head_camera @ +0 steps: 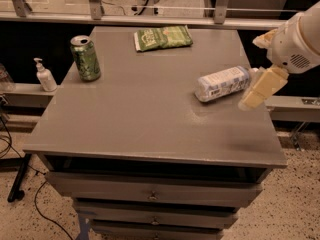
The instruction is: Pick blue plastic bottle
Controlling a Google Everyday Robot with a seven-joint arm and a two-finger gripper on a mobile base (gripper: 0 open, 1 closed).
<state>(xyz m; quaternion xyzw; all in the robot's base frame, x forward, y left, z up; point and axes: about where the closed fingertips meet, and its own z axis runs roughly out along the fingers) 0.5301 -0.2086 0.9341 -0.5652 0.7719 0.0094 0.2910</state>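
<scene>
The blue plastic bottle (222, 83) lies on its side on the right part of the grey table top (140, 119), with its cap end pointing right. It is clear, with a pale blue-and-white label. My gripper (260, 64) comes in from the right edge of the view on a white arm, just beyond the bottle's cap end. Its two cream fingers stand apart, one (263, 87) below and in front of the cap, the other (264, 37) above it. The gripper is open and holds nothing.
A green drink can (85, 58) stands upright at the table's back left. A green snack bag (163, 38) lies at the back middle. A small white pump bottle (45, 75) stands on a ledge left of the table. Drawers (150, 196) sit below the top.
</scene>
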